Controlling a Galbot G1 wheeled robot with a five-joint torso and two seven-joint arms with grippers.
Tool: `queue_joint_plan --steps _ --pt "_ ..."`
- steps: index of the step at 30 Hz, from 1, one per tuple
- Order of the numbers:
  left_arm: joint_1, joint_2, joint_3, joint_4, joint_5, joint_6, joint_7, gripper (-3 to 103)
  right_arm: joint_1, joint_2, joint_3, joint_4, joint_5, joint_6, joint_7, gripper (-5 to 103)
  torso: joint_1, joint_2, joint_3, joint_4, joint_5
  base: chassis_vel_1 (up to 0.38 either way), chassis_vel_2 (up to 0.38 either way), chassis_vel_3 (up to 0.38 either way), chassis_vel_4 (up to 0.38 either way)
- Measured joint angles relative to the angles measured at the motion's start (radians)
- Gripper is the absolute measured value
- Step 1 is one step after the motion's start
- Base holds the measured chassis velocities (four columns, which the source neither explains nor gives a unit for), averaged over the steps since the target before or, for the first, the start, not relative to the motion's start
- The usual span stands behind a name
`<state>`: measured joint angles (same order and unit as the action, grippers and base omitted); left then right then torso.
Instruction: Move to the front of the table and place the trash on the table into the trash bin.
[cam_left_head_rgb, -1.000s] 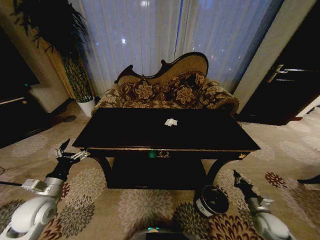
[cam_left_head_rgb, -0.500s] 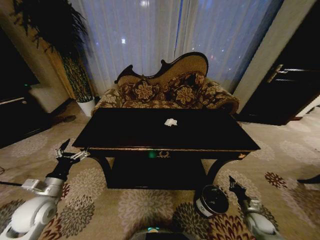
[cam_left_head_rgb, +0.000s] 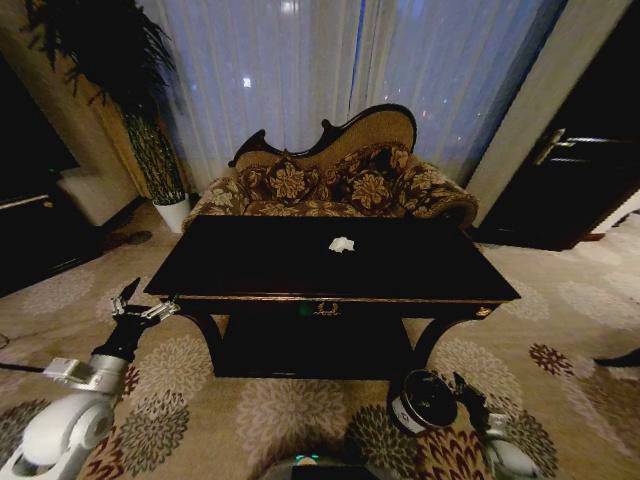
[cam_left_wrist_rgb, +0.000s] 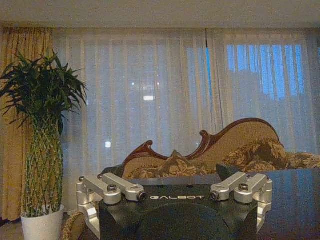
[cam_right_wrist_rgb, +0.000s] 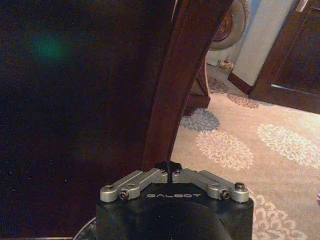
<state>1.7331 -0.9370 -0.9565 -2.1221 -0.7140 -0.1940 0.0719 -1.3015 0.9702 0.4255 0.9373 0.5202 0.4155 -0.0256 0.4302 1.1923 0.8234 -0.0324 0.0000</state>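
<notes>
The robot faced the black desk (cam_left_head_rgb: 400, 262), where a white paper lump (cam_left_head_rgb: 342, 244) lay mid-top. The right hand (cam_left_head_rgb: 463, 385), clenched and empty, hung low beside the trash bin (cam_left_head_rgb: 424, 401); the left hand (cam_left_head_rgb: 135, 305) waited released. Reaching the lump probably called for lifting an arm clear of the desk edge first.

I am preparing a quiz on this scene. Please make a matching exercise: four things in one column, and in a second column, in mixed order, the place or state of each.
Things:
1. white paper lump
2. trash bin
3. left end effector
4. right end effector

Places or states:
A. on the carpet beside the table's front right leg
B. open, raised off the table's left front corner
C. on top of the black table
D. shut, low beside the trash bin

Pairs: 1-C, 2-A, 3-B, 4-D
</notes>
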Motion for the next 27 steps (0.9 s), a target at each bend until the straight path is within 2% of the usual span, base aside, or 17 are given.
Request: queue_joint_plan --steps 6,20,21,23,24,26,27 --pt "0.000 0.000 0.000 0.000 0.000 0.000 0.000 100 0.090 0.006 -0.063 -0.068 -0.018 0.008 0.005 0 0.000 0.000 0.000 0.0002 0.0002 0.000 0.000 0.000 0.000" --pt "0.000 0.000 0.000 0.000 0.000 0.000 0.000 100 0.112 0.036 -0.080 -0.103 -0.039 0.002 0.017 -1 0.000 0.000 0.000 0.0000 -0.0002 0.000 0.000 0.000 0.000" --pt "0.000 0.000 0.000 0.000 0.000 0.000 0.000 100 0.112 0.036 -0.081 -0.101 -0.039 -0.003 0.017 4 0.000 0.000 0.000 0.0001 -0.0001 0.000 0.000 0.000 0.000" --pt "0.000 0.000 0.000 0.000 0.000 0.000 0.000 100 0.113 0.036 -0.081 -0.101 -0.040 -0.006 0.019 4 0.000 0.000 0.000 0.0001 -0.0001 0.000 0.000 0.000 0.000" --pt "0.000 0.000 0.000 0.000 0.000 0.000 0.000 100 0.116 0.039 -0.081 -0.103 -0.042 -0.008 0.025 15 0.000 0.000 0.000 0.0001 0.0000 0.000 0.000 0.000 0.000" --pt "0.000 0.000 0.000 0.000 0.000 0.000 0.000 100 0.116 0.039 -0.081 -0.103 -0.042 -0.009 0.027 15 0.000 0.000 0.000 0.0001 0.0000 0.000 0.000 0.000 0.000" --pt "0.000 0.000 0.000 0.000 0.000 0.000 0.000 100 0.116 0.040 -0.080 -0.103 -0.042 -0.011 0.029 25 0.000 0.000 0.000 0.0000 0.0000 0.000 0.000 0.000 0.000"
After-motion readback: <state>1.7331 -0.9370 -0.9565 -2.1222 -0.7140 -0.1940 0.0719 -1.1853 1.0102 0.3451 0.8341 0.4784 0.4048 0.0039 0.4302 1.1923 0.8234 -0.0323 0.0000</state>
